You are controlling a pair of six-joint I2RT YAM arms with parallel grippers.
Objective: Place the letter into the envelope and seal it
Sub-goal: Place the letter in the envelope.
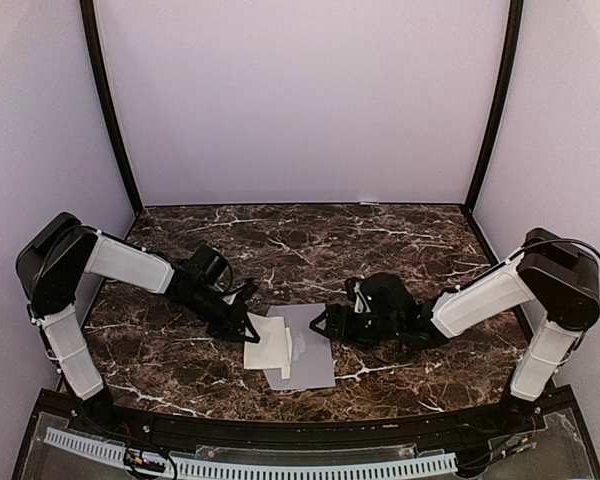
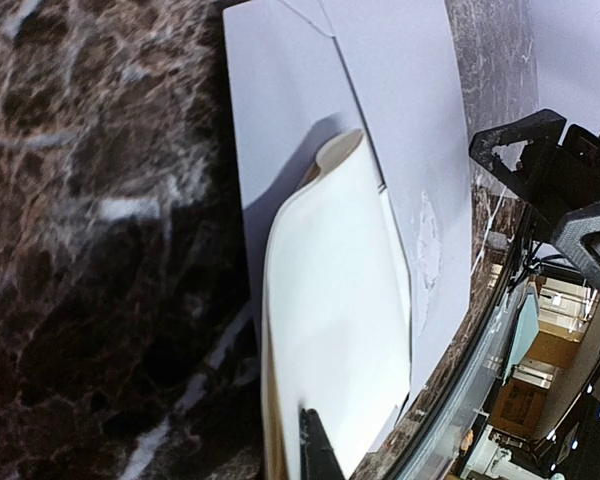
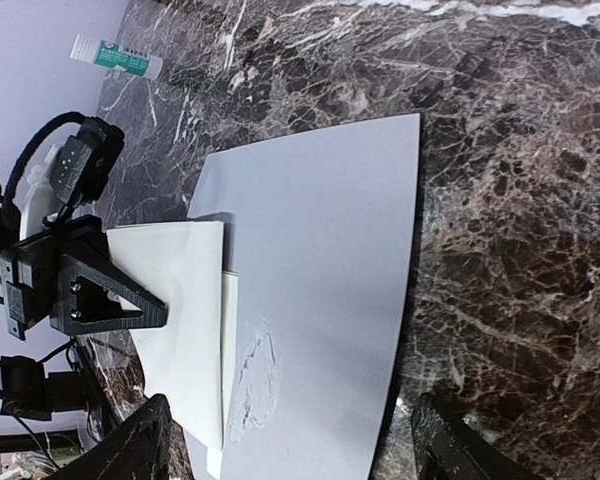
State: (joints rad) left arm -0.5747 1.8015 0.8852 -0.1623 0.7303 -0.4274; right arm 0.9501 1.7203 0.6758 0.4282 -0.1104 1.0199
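The envelope [image 1: 315, 358] lies flat on the marble desk [image 1: 400, 240], toward its front edge between the two arms. The left tool [image 1: 250, 328] is pinched shut on the cream letter [image 1: 270, 345] (the sheet curls upward), which overlaps the envelope's left part. The right tool [image 3: 295, 450] hangs wide open over the envelope, holding nothing.
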